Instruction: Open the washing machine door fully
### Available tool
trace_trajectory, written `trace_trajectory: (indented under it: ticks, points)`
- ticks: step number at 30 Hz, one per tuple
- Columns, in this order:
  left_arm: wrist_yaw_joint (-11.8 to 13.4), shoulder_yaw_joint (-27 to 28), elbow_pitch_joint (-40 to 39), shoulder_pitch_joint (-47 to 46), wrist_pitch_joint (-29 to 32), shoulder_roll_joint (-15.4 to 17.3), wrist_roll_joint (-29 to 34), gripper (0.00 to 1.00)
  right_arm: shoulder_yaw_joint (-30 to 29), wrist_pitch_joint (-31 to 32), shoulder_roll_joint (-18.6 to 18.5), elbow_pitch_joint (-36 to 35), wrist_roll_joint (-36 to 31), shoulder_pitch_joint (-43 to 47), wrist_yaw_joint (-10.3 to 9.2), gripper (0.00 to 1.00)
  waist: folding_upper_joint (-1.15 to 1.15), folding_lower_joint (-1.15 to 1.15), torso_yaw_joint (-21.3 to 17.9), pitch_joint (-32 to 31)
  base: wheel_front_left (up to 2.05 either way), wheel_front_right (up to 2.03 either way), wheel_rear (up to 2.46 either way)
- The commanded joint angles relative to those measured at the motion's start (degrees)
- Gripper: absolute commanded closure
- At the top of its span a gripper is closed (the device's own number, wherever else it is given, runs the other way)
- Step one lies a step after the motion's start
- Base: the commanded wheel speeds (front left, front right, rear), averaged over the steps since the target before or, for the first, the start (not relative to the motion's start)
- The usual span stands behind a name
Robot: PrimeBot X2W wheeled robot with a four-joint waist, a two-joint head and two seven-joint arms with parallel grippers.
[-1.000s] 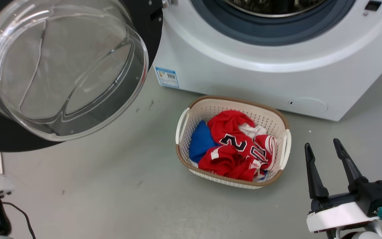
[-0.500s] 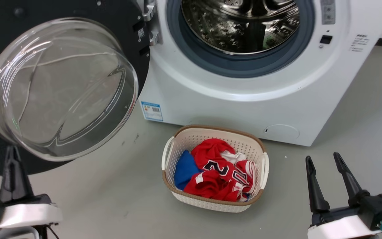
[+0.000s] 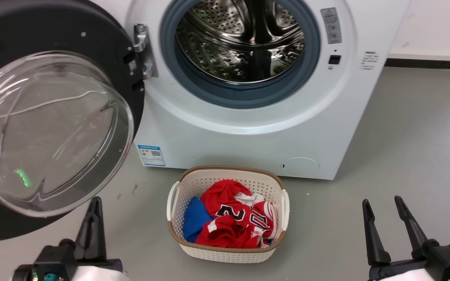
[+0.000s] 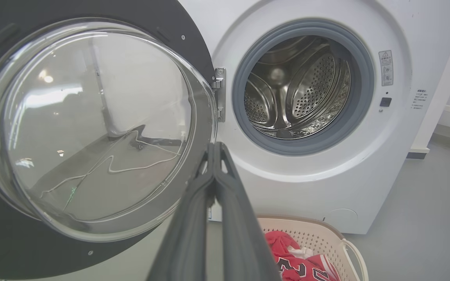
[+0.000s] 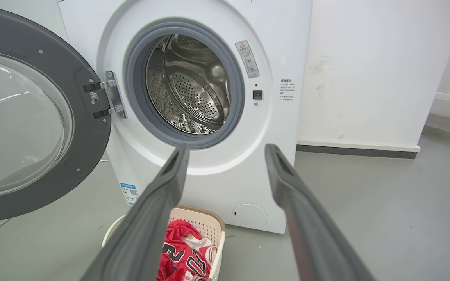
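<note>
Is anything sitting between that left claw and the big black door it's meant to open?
Nothing visible does. The left gripper, shut, sits near the lower edge of the washing machine door, with open space between them. The laundry basket stands further right, clear of both.

A cream laundry basket [image 3: 225, 254] with a brown rim sits at lower centre on grey floor [image 3: 404, 156], holding a red numbered jersey [image 3: 225, 195] and blue cloth [image 3: 193, 222], below a steel drum [image 3: 229, 50].
</note>
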Motion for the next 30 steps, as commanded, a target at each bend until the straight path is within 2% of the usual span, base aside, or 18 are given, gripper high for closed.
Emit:
trace_trajectory:
  ticks: [1,5,6,7,16,30]
  points:
    - [0.3,-0.4,0.3,0.7,0.1,0.0,-0.4,1.00,0.1,-0.1,0.2,-0.2,0.5,1.0,-0.02,0.00,0.00,0.01,-1.0,-0.2,0.00,0.00,0.00]
    - [1.6,-2.7,0.6,1.9,0.1,-0.1,-1.4,1.00,-0.4,-0.1,0.2,-0.4,1.2,1.7,-0.02,0.00,0.00,0.01,-2.6,-0.4,0.00,0.00,0.00]
    - [2.1,-2.9,0.4,2.1,0.1,0.0,-1.4,0.55,-0.6,-0.1,0.2,-0.5,1.3,1.9,-0.02,0.00,0.00,0.01,-3.0,-0.5,0.00,0.00,0.00]
    - [2.2,-3.3,0.2,2.4,0.1,0.0,-0.7,0.00,-0.8,-0.1,0.2,-0.6,1.5,2.1,-0.02,0.00,0.00,0.01,-3.3,-0.5,0.00,0.00,0.00]
    - [3.5,-4.3,-0.9,4.0,0.1,-0.1,-0.2,0.00,-0.9,-0.1,0.2,-0.5,1.9,2.5,-0.02,0.00,0.00,0.01,-5.7,-0.8,0.00,0.00,0.00]
    - [5.1,-5.5,0.0,3.7,0.1,-0.1,1.2,0.00,-1.0,-0.1,0.2,-0.3,2.3,2.3,-0.02,0.00,0.00,0.01,-6.5,-1.3,0.00,0.00,0.00]
